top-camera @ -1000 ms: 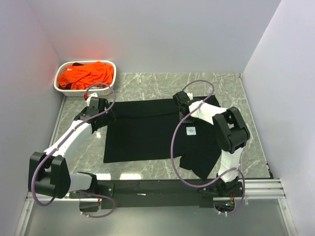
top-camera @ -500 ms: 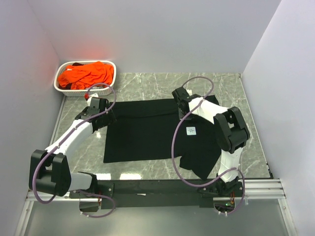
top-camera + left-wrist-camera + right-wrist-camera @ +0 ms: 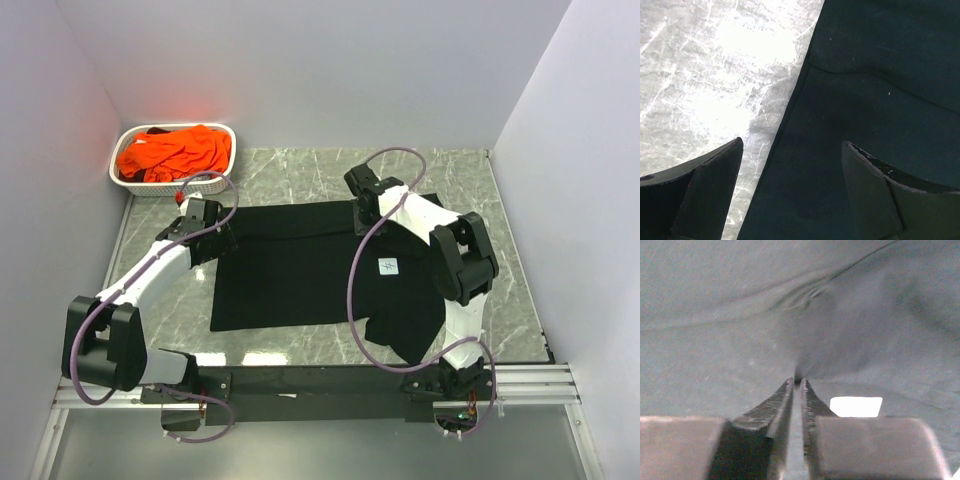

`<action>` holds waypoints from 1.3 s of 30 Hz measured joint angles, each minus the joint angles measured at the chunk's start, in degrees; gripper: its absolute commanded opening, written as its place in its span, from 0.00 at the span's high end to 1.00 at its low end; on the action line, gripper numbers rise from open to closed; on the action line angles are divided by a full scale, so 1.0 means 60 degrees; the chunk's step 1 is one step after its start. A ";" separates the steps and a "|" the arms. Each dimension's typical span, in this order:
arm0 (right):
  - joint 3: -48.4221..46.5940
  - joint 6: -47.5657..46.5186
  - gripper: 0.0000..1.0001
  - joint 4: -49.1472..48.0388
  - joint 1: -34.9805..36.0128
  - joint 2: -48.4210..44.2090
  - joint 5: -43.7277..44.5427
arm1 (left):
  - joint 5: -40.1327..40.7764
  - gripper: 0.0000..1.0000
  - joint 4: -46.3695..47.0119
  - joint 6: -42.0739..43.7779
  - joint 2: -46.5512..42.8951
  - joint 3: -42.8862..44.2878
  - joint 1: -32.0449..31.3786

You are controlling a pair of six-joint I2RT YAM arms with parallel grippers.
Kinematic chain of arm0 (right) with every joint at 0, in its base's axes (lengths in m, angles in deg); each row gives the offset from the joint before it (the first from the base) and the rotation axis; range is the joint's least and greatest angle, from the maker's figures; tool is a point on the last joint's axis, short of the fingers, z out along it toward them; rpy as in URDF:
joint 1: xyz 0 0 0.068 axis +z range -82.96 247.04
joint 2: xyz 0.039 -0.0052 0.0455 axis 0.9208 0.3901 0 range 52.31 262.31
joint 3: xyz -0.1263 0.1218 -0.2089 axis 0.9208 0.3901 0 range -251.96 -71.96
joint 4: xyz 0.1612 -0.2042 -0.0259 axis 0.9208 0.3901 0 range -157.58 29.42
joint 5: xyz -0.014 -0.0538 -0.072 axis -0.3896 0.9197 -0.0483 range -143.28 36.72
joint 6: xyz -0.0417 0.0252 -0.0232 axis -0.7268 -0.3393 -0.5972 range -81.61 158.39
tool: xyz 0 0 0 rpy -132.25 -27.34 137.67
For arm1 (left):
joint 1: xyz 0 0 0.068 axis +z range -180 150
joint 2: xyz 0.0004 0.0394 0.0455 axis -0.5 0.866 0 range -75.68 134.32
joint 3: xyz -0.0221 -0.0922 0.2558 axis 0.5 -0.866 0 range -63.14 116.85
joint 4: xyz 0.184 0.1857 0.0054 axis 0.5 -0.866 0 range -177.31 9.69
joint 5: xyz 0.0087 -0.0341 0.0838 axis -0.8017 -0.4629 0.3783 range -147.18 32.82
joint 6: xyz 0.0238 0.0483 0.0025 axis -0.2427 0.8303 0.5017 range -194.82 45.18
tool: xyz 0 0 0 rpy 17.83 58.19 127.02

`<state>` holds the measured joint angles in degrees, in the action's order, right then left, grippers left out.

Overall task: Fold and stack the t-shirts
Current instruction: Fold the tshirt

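Since the black t-shirt (image 3: 290,275) lies flat on the marble surface (image 3: 300,172) with its long axis running left to right — sleeves and, by my reading, collar toward the right — each arm is nearer its own end. The left tool (image 3: 792,145) hangs spread wide above the shirt's left edge; the right tool (image 3: 796,381) is shut but empty just above the cloth, in from the far edge. Farthest left, orange t-shirts (image 3: 172,152) lie in the white basket (image 3: 135,186).

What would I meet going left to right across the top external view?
White basket holding orange t-shirts → left gripper → right gripper → white tag on the black t-shirt.
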<state>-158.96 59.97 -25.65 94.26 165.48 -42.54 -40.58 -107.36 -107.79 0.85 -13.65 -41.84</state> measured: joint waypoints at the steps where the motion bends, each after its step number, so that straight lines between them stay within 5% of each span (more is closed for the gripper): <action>1: 0.0000 -0.0036 0.78 0.0029 0.0004 0.0040 -0.0131 | -0.0007 0.15 0.0000 0.0000 0.0036 0.0000 0.0000; 5: 0.0178 -0.0073 0.64 -0.0069 -0.0025 -0.0066 -0.0820 | -0.0040 0.14 -0.0025 0.0066 0.0095 0.0000 0.0000; 10: 0.1723 -0.0051 0.61 -0.0652 -0.0550 -0.1443 -0.1621 | -0.0047 0.14 -0.0029 0.0076 0.0095 0.0000 0.0000; 18: 0.4987 0.0710 0.63 -0.2575 -0.4069 -0.4473 -0.3158 | -0.0084 0.14 -0.0029 0.0106 0.0095 0.0000 0.0000; 26: 0.6553 0.1268 0.64 -0.3971 -0.5807 -0.4360 -0.4528 | -0.0117 0.14 -0.0029 0.0113 0.0095 0.0000 0.0000; 39: 0.6754 0.1592 0.64 -0.5253 -0.6342 -0.3534 -0.5067 | -0.0120 0.14 -0.0029 0.0135 0.0095 0.0000 0.0000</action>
<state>-118.44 69.52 -57.17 56.21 144.28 -72.94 -41.30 -107.53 -106.98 1.42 -13.65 -41.84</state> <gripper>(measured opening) 0.362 0.855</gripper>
